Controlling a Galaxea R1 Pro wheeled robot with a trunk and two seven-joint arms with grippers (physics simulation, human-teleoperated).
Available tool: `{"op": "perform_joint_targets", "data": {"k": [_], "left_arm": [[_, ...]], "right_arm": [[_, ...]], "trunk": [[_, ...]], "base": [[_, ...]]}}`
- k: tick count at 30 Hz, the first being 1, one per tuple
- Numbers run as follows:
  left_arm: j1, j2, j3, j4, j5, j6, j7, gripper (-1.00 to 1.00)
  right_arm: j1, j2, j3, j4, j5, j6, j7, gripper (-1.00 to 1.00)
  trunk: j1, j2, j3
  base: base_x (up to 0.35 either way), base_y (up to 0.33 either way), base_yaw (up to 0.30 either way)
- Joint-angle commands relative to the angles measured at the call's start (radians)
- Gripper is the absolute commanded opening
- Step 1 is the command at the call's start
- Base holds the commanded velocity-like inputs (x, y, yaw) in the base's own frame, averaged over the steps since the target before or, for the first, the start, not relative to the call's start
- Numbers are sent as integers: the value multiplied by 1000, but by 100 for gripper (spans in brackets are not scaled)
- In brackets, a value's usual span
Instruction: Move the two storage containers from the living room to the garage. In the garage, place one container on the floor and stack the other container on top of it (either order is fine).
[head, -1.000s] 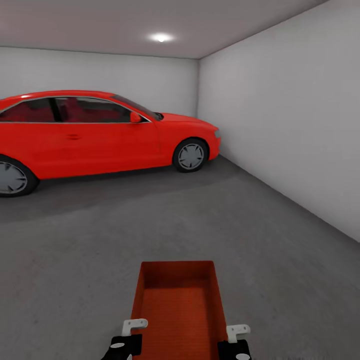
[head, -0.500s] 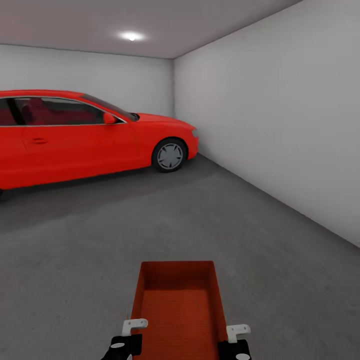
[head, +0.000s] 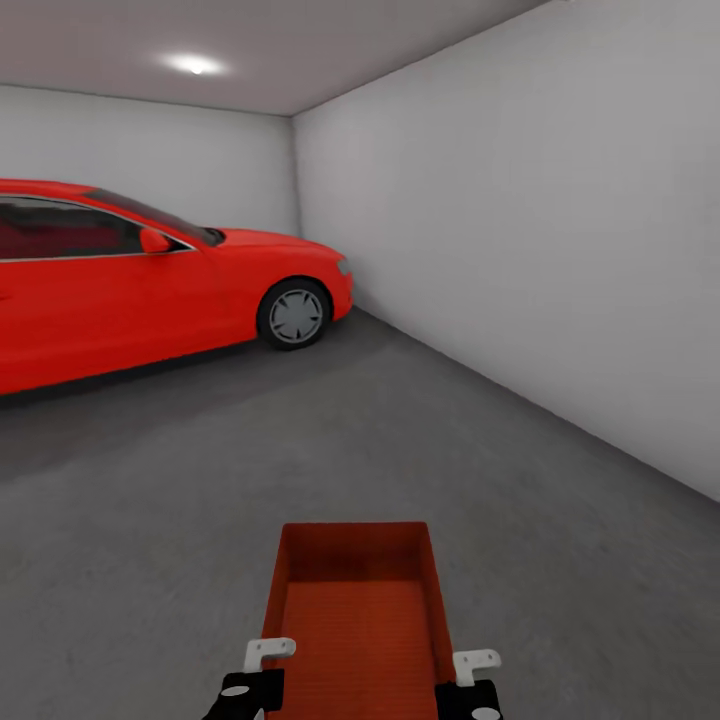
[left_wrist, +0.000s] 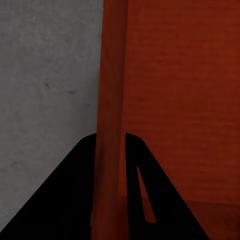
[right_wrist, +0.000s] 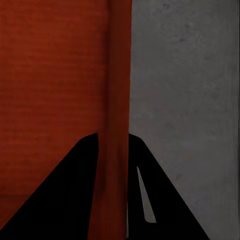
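Note:
I hold one orange-red storage container (head: 355, 610) low in front of me, above the dark grey concrete floor (head: 180, 480) of the garage. My left gripper (head: 266, 672) is shut on its left wall and my right gripper (head: 464, 680) on its right wall. In the left wrist view, the black fingers of the left gripper (left_wrist: 111, 145) pinch the thin wall of the container (left_wrist: 180, 90). The right wrist view likewise has the right gripper (right_wrist: 114, 145) clamped on the wall of the container (right_wrist: 50, 90). The bin is empty.
A red car (head: 130, 280) stands at the left, nose toward the far corner. A plain white wall (head: 520, 230) runs along the right side. A ceiling spotlight (head: 195, 64) glows overhead. Bare concrete stretches between me and the car.
The whole picture has slid left, so my view has turned to the right; the car sits further left now. The container and both grippers keep their places in the view.

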Motion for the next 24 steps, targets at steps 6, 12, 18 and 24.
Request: {"op": "perform_joint_targets", "data": {"k": [6,12,18,24], "left_arm": [[1,-9,-89,3,12,6,4,-100],[1,-9,-88,9,12,6,3,-100],[1,-9,-88,10,12,6,1,-100],[1,-9,-88,9,12,6,0,-100]], "right_arm": [[-2,0,1,1,0,-5,-7,-100],[-2,0,1,1,0,-5,-7,-100],[-2,0,1,1,0,-5,-7,-100],[-2,0,2,1,0,-5,-7,-100]], "trunk": [[1,-1,-1],[1,-1,-1],[1,-1,-1],[1,-1,-1]], "base": [[321,0,-288],[323,0,-287],[323,0,-283],[323,0,-220]]}}
